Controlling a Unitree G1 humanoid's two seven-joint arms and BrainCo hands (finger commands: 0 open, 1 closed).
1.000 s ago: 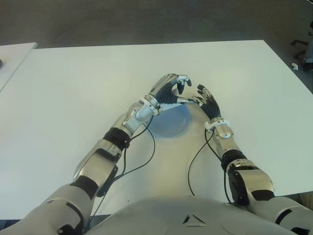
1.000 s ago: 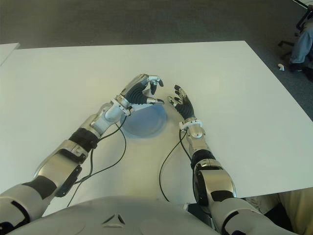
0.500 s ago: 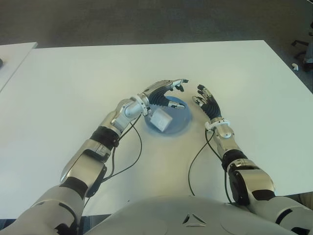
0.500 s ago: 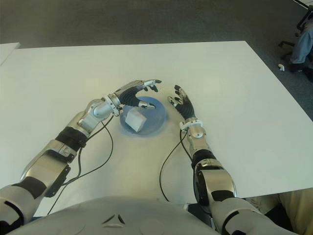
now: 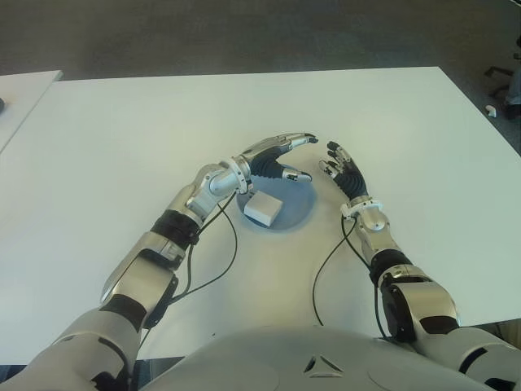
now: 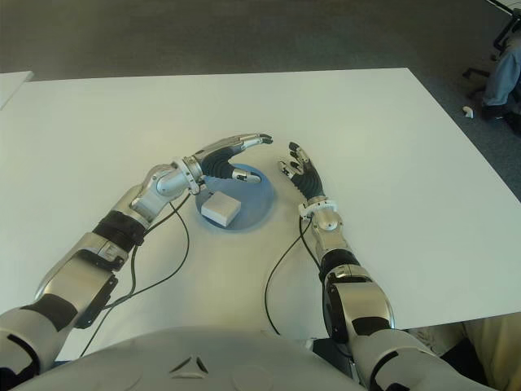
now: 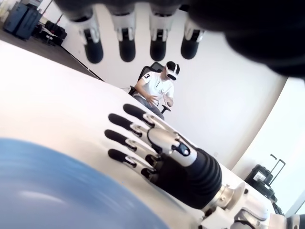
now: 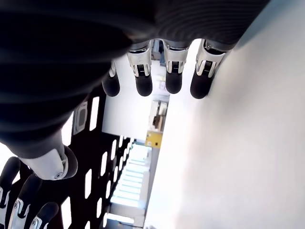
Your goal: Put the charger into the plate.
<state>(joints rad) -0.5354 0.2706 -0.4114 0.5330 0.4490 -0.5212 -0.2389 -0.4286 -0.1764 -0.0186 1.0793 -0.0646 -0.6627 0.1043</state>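
Note:
The white box-shaped charger (image 5: 264,209) lies flat in the blue plate (image 5: 298,212) at the middle of the white table (image 5: 122,138). My left hand (image 5: 279,156) hovers over the plate's far edge with its fingers stretched out and nothing in them. Just right of the plate is my right hand (image 5: 342,166), fingers spread and empty; it also shows in the left wrist view beyond the plate's blue rim (image 7: 57,191).
A second white table (image 5: 20,90) adjoins at the far left. Black cables (image 5: 326,261) trail from both wrists toward my body. In the left wrist view a seated person (image 7: 155,88) is visible beyond the table.
The left hand opened over the plate and let the charger go. It dropped from a tilted pose to lying flat in the plate. The right hand stayed put.

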